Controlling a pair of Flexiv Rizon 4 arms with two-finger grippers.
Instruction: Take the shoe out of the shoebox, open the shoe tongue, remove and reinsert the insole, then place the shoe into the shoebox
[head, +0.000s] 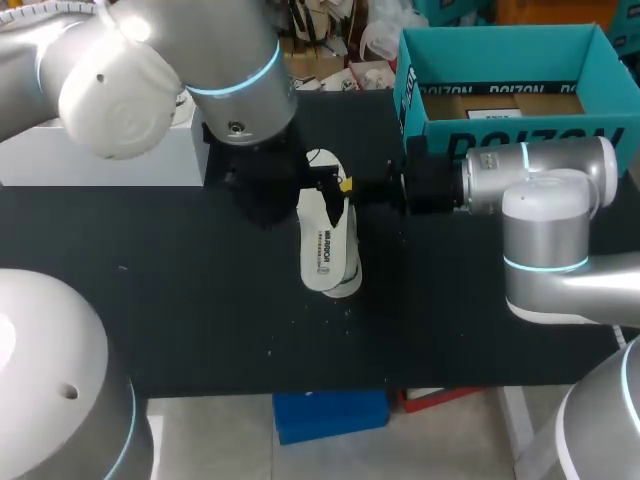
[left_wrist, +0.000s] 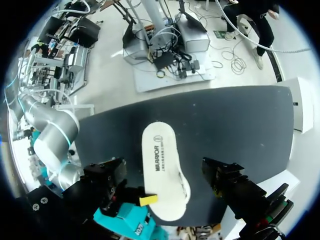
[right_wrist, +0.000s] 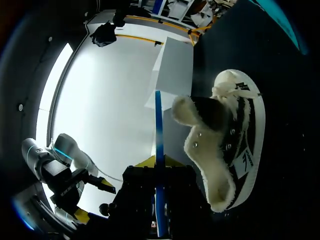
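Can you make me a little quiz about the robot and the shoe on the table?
1. True or false: the shoe is inside the shoebox.
2. Whose fingers pinch the end of the white insole? A) the left arm's, B) the right arm's fingers, C) nobody's.
3. Fill in: the shoebox is coloured ____.

Key:
1. False. The shoe lies on the black table, out of the shoebox.
2. B.
3. Teal.
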